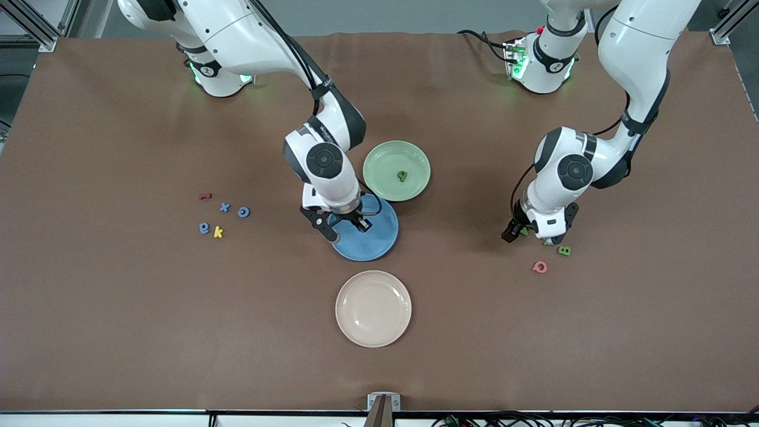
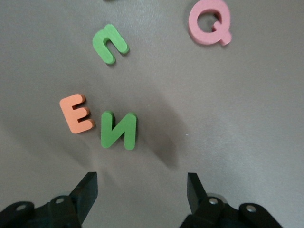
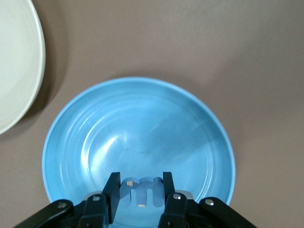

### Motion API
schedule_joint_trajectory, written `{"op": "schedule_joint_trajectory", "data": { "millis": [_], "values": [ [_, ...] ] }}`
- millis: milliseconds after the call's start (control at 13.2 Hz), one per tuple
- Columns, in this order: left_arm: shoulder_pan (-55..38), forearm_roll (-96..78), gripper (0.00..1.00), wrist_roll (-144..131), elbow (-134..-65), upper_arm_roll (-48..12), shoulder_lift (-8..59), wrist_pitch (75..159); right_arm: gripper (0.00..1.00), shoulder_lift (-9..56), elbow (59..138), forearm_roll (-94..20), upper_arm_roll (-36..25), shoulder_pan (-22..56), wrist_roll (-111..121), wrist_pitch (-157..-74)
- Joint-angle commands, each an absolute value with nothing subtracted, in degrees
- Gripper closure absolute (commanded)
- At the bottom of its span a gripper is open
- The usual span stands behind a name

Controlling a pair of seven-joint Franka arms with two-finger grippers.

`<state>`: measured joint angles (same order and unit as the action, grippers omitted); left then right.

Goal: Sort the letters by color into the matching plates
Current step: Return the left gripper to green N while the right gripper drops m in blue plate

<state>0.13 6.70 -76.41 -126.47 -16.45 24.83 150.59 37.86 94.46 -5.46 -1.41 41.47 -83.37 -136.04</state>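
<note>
Right, nearest the front camera sits the cream plate (image 1: 373,308), bare on the brown surface (image 1: 118,308). Up from it, toward the left arm's end, a pink Q (image 1: 539,267) lies by a green letter (image 1: 564,251), and the left pincer (image 1: 529,233) hangs low just above that cluster, fingers spread wide and gripping nothing. Its wrist view shows a green N (image 2: 118,130) beside an orange E (image 2: 76,113) just ahead of the black fingertips (image 2: 88,187), with another green letter (image 2: 109,43) and the pink Q (image 2: 209,22) past them.

Mid-surface, the right pincer (image 1: 344,225) is over the blue plate (image 1: 373,246), clamped on a blue letter (image 3: 141,191) between its pads. Toward the right arm's end, three blue letters (image 1: 225,207) lie loose with a yellow one (image 1: 218,232) and a red one (image 1: 205,196). Farther still, the green plate (image 1: 385,155) touches the blue plate's rim and holds one green letter (image 1: 402,175).
</note>
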Motion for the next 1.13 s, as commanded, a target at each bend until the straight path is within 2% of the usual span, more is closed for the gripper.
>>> {"op": "schedule_joint_trajectory", "data": {
  "millis": [0,377,679,755,830,906,1057],
  "values": [
    [1.0,7.6,0.16,-77.0,-127.0,-16.7,25.1,151.6,1.0,41.6,89.1,-5.6,-2.1,43.9,-87.8,-135.2],
    [2.5,10.3,0.16,-76.6,-127.4,-16.5,25.6,151.5,1.0,47.5,83.2,-5.2,-2.2,46.5,-93.1,-135.5],
    [4.1,12.5,0.17,-76.5,-126.9,-16.5,26.9,151.6,0.97,47.9,82.9,-5.3,-2.1,46.7,-93.5,-135.4],
    [4.0,12.5,0.17,-76.5,-126.8,-16.5,27.1,151.7,0.73,47.9,82.9,-5.4,-2.1,46.7,-93.5,-135.3],
    [4.0,12.5,0.17,-76.5,-126.8,-16.5,27.2,151.7,0.15,47.9,82.9,-5.4,-2.1,46.3,-93.8,-135.1],
    [4.0,12.5,0.17,-76.5,-126.7,-16.5,27.2,151.7,0.0,47.8,82.9,-5.1,-2.2,46.6,-93.7,-135.1],
    [4.0,12.5,0.2,-76.4,-126.6,-16.5,27.2,151.7,0.0,47.8,82.9,-4.8,-2.2,46.6,-93.5,-135.1]
  ]
}}
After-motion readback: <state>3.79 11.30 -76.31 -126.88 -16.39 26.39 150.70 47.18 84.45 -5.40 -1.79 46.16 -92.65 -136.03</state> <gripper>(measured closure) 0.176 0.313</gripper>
